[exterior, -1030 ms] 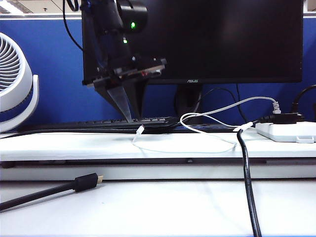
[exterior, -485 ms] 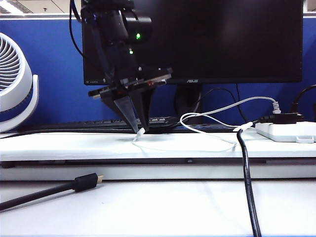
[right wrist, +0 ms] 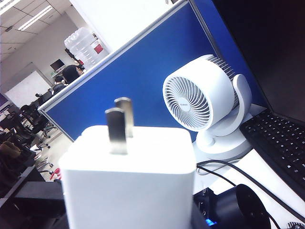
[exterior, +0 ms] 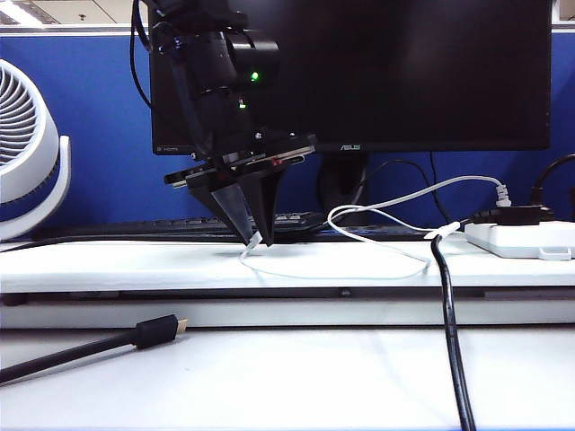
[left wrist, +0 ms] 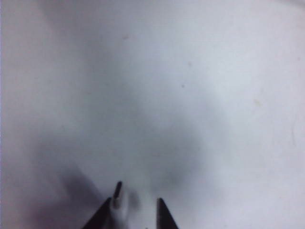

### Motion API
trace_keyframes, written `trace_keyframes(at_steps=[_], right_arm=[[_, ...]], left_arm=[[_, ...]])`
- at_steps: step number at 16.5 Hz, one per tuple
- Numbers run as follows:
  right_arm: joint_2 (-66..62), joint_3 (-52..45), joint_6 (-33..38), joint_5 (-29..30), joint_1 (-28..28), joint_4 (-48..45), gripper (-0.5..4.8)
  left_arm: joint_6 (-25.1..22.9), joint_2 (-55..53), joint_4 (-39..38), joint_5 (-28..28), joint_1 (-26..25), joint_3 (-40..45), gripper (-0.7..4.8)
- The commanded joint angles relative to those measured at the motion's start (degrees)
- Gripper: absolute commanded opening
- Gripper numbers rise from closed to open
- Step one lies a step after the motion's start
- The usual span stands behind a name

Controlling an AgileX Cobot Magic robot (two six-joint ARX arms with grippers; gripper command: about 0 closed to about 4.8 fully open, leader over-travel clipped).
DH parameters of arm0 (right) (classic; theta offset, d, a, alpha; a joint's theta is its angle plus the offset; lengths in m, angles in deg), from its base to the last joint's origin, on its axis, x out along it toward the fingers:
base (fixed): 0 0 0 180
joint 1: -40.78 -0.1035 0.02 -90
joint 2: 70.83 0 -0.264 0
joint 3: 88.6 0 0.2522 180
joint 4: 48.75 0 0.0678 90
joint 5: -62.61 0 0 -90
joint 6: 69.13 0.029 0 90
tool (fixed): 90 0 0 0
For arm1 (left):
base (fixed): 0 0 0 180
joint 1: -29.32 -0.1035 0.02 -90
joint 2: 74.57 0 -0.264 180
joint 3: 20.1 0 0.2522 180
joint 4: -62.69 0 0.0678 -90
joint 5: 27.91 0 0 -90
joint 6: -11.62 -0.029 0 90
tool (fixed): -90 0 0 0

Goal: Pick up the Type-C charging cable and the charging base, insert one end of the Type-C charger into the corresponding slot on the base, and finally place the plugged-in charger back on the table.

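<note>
White Type-C charging cable [exterior: 256, 240] plug sits between left gripper [exterior: 259, 237] fingers [left wrist: 162, 213], part-open.

Left wrist view is badly blurred: only the left tool's [left wrist: 134, 210] finger tips show, cut by the frame edge, with a small white plug [left wrist: 117, 196] between them; contact can't be judged. Right tool is out of frame; the charging base [right wrist: 128, 179] fills the lower middle of the right wrist view, its lower part cropped, ports hidden.
</note>
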Motion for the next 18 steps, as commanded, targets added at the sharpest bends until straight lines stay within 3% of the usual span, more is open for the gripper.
trace_keyframes(at_steps=[1,3,5,8,10,13,15,16,17,18], right_arm=[[0.48,0.44,-0.33,0.33,-0.07,-1.46,1.25],[0.48,0.44,-0.33,0.33,-0.07,-1.46,1.25],[0.48,0.44,-0.33,0.33,-0.07,-1.46,1.25],[0.48,0.44,-0.35,0.33,-0.07,-1.46,1.25],[0.48,0.44,-0.35,0.33,-0.07,-1.46,1.25],[0.50,0.44,-0.04,0.37,-0.07,-1.49,1.25],[1.20,0.46,0.35,0.33,-0.07,-1.88,1.25],[1.92,0.46,0.35,0.33,-0.04,-2.62,1.25],[3.45,0.46,0.33,0.37,0.39,-2.69,1.25],[3.58,0.46,0.35,0.37,1.18,-2.67,1.25]], left_arm=[[0.31,0.09,0.26,-0.28,0.13,-0.07,1.23],[0.28,0.09,0.00,-0.26,0.13,-0.07,1.22],[0.28,0.09,-0.31,-0.28,0.13,-0.07,0.40],[-0.02,0.09,-0.57,-0.66,0.13,-0.09,0.15],[-0.70,0.15,-0.61,-4.94,0.11,-0.39,-0.06],[-2.69,2.73,0.63,-14.25,-0.02,-0.52,-0.06],[-4.90,5.42,3.67,-24.98,-0.66,-0.52,-0.06],[-6.19,7.98,7.96,-33.83,-0.94,-0.52,-0.06],[-5.05,16.22,21.88,-40.35,-0.92,-0.52,-0.06],[-5.09,18.23,24.15,-40.61,-1.07,-0.52,-0.06]])
